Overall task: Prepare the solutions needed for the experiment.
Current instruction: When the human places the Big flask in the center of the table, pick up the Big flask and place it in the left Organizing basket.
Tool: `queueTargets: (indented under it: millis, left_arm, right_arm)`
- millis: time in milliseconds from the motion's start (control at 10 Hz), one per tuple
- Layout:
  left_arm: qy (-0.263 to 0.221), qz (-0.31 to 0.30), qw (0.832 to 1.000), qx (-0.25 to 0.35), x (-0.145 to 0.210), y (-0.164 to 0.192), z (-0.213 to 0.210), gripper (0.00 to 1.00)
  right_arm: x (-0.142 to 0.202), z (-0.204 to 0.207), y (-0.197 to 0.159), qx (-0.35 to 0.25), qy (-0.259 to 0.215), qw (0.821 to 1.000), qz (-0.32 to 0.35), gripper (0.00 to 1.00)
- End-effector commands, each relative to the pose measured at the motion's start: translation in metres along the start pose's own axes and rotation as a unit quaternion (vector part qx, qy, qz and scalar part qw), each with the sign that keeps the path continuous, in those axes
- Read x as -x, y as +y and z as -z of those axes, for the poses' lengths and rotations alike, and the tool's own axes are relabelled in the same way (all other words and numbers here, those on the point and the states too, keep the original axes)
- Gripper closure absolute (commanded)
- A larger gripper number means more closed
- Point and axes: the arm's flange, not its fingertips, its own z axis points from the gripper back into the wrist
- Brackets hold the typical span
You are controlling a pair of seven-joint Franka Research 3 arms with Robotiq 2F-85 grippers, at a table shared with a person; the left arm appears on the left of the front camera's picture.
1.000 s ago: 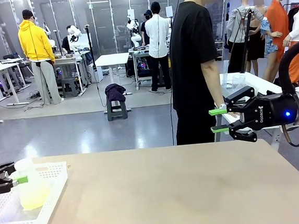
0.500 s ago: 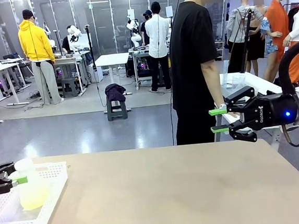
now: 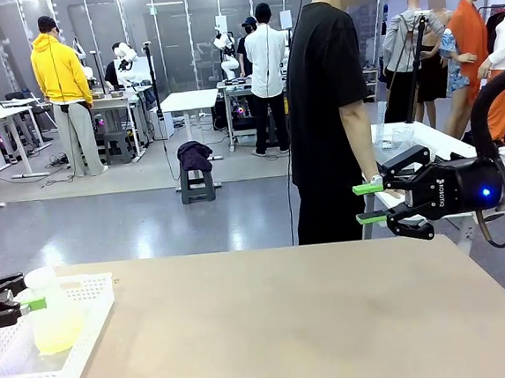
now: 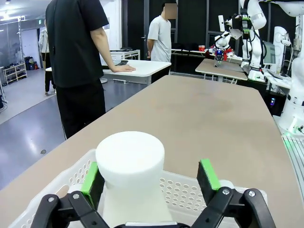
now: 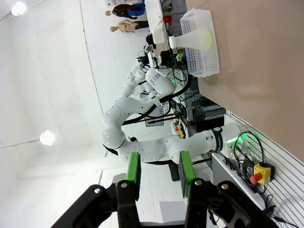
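At the lower left of the front view, the left claw stood wide apart around the white cap of a flask, not pressing it. The flask held the yellow-green liquid and stood in a white basket on the worktop. At the middle right, the right claw was partly closed, grasping nothing, near a person.

Pale yellow-green solutions, white perforated basket.
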Motion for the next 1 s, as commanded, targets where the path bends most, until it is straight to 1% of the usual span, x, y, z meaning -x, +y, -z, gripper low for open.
queueTargets:
  millis: [0,100,300,400,500,700,800,900]
  left_arm:
    - [-0.001,0.002,1.000,0.002,-0.001,0.002,0.001,0.00]
    - [0.000,0.000,1.000,0.000,0.000,0.000,0.000,0.00]
    - [0.032,0.008,0.999,0.011,-0.016,-0.017,-0.012,0.00]
    - [0.032,0.019,0.999,-0.001,-0.026,-0.020,-0.020,0.00]
    - [0.008,0.032,0.999,-0.035,-0.036,-0.020,-0.033,0.00]
    - [-0.012,0.053,0.997,-0.054,-0.055,-0.020,-0.046,0.00]
    - [-0.036,0.044,0.996,-0.062,-0.071,-0.025,-0.050,0.00]
    - [-0.059,0.047,0.994,-0.076,-0.087,-0.027,-0.057,0.00]
  right_arm:
    - [0.001,0.001,0.002,-0.007,0.001,1.000,-0.001,0.57]
    - [0.001,0.001,0.002,-0.007,0.001,1.000,-0.001,0.57]
    - [0.001,0.001,0.002,-0.007,0.001,1.000,-0.001,0.57]
    - [0.001,0.001,0.002,-0.007,0.001,1.000,-0.001,0.57]
    - [0.001,0.001,0.002,-0.007,0.001,1.000,-0.001,0.57]
    - [0.001,0.001,0.002,-0.007,0.001,1.000,-0.001,0.57]
    - [0.001,0.001,0.002,-0.007,0.001,1.000,-0.001,0.57]
    - [0.001,0.001,0.002,-0.007,0.001,1.000,-0.001,0.57]
